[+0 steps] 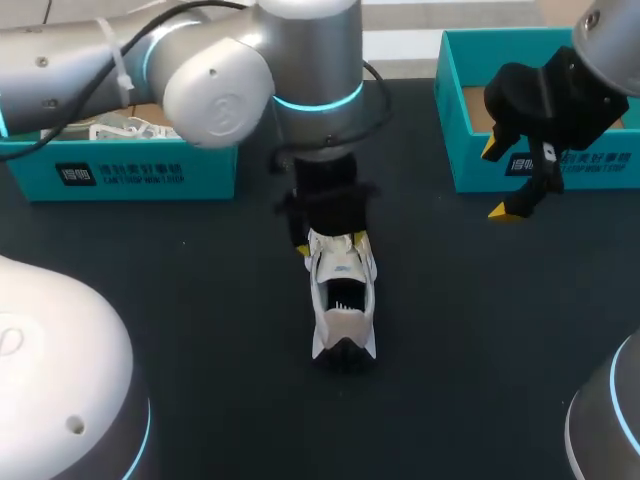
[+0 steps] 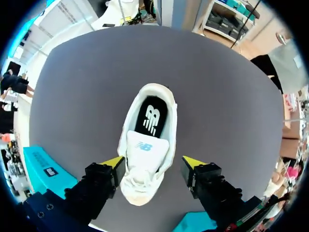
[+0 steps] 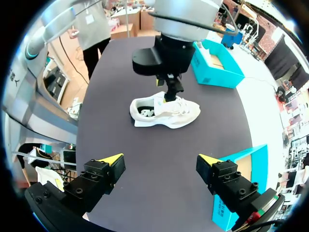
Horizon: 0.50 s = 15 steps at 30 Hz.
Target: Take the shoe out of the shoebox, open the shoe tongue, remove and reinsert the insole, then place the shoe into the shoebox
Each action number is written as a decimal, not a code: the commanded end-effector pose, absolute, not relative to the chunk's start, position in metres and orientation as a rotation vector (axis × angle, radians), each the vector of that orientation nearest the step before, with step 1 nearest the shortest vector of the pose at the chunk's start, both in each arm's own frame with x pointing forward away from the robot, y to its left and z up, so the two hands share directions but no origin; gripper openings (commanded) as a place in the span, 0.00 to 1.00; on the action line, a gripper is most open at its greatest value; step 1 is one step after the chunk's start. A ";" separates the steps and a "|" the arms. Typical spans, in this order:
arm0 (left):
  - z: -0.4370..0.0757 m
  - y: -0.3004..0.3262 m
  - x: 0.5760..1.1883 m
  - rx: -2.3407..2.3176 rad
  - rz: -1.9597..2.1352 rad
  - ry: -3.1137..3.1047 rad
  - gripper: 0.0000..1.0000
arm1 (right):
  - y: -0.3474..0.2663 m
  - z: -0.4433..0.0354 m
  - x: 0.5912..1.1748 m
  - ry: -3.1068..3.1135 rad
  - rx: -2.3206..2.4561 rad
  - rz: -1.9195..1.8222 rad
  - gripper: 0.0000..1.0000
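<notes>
Fingers (image 2: pixel 114 164) of the left gripper (image 2: pixel 153 164) stand spread, one yellow tip on each side of the laced front of the white shoe (image 2: pixel 147 145). One tip sits right against the shoe's side, though I cannot tell whether it touches. The other stands apart from it with bare tabletop (image 2: pixel 217 106) showing between. The shoe is therefore between the fingers but not clamped.

The shoe (image 1: pixel 343 300) stands upright on its sole at the middle of the dark tabletop (image 1: pixel 200 300), outside both boxes. Its toe points to the far edge and its heel to the near edge. A white tongue (image 2: pixel 145 147) lies over the instep, and behind it the heel opening shows a dark insole (image 2: pixel 152 116) lying inside the shoe.

From the head view, the left arm (image 1: pixel 200 60) comes in from the left far corner and reaches past the middle, its wrist pointing straight down over the shoe's front.

The right gripper (image 1: pixel 498 180) hangs above the tabletop near the right far corner with its fingers wide apart and nothing between them. It is well apart from the shoe (image 3: pixel 166 110).

One teal shoebox (image 1: pixel 120 175) sits open at the left far corner with white things inside that I cannot make out. A second teal shoebox (image 1: pixel 580 170) sits open at the right far corner, just beside the right gripper (image 3: pixel 159 162).
</notes>
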<state>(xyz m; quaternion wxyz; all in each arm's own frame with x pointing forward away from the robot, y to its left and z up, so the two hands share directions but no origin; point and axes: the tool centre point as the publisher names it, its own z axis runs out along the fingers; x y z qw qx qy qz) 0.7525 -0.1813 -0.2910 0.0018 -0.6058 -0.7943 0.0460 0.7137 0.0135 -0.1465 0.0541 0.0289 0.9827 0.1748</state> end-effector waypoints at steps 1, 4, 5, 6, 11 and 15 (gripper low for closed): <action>-0.289 -0.169 0.751 -1.729 0.244 -2.614 1.00 | 0.015 -0.147 0.716 2.990 0.090 0.524 1.00; -0.289 -0.169 0.751 -1.729 0.244 -2.614 1.00 | 0.015 -0.147 0.716 2.990 0.090 0.524 1.00; -0.289 -0.169 0.751 -1.729 0.244 -2.614 1.00 | 0.015 -0.147 0.716 2.990 0.090 0.524 1.00; -0.289 -0.169 0.751 -1.729 0.244 -2.614 1.00 | 0.015 -0.147 0.716 2.990 0.090 0.524 1.00; -0.289 -0.169 0.751 -1.729 0.244 -2.614 1.00 | 0.015 -0.147 0.716 2.990 0.090 0.524 1.00; -0.288 -0.167 0.737 -1.583 0.170 -2.746 1.00 | 0.015 -0.147 0.716 2.990 0.090 0.524 1.00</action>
